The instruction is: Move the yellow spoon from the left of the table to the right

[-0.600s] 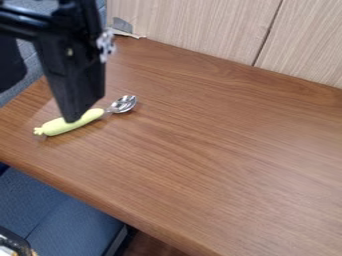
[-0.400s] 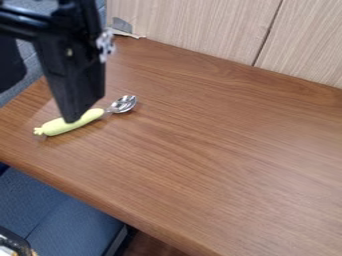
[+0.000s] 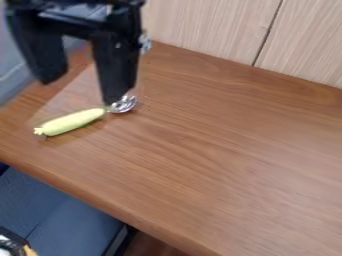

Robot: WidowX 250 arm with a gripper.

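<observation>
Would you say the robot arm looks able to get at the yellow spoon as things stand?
Probably yes: the end effector hangs open near the yellow spoon, whose handle lies uncovered on the table, though the arm may need lining up first.

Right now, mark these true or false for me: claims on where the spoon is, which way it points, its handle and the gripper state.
1. The spoon lies on the left part of the table. True.
2. The gripper is closed around the spoon. False: it is open, fingers well apart.
3. The spoon's handle is yellow and its bowl is shiny metal. True.
4. The bowl points toward the blue seat. False: it points away from the seat.
5. The spoon's move to the right is done. False: not yet.
</observation>
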